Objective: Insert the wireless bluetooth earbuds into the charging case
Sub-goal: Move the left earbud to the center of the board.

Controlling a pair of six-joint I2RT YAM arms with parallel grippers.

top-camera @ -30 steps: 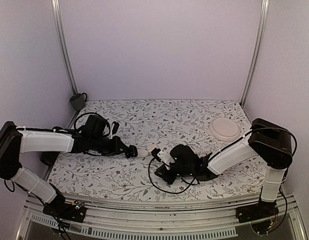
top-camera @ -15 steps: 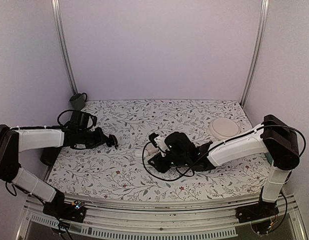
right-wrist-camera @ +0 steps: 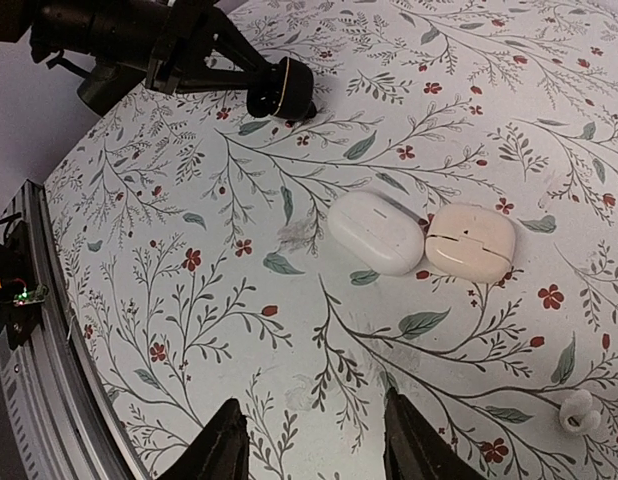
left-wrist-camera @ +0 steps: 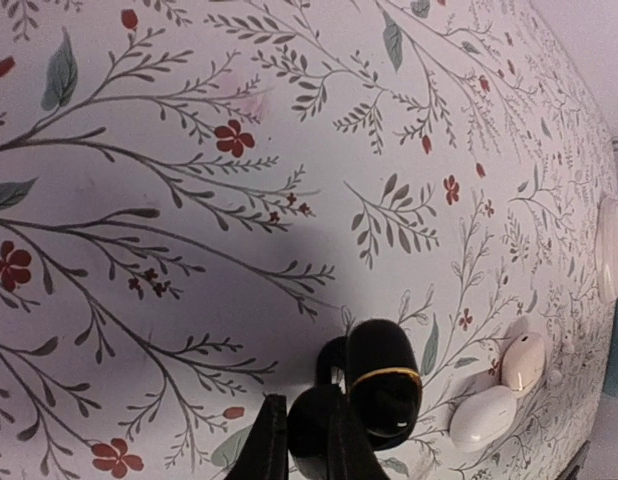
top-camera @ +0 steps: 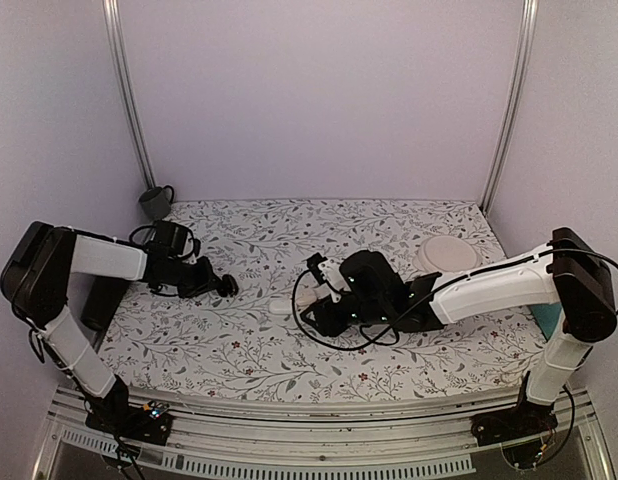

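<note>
Charging case: black puck with a gold ring, low at the floral cloth, pinched by the pressed-together jaws of the left gripper, at 10 o'clock from the white oval pebbles in the right wrist view. Right gripper: jaws spread, holding nothing, at 6 o'clock of the pebbles

Table: covered by a white cloth printed with leafy sprigs and red flowers. Viewed from above, a white round dish is set flat towards 2 o'clock. Near the centre, a white oval pebble and a cream oval pebble are laid side by side, touching or nearly so. A small white rounded piece is noted near the cream one. Towards 9 o'clock a black charging case with a gold band is seen low at the cloth; contact cannot be confirmed.
</note>
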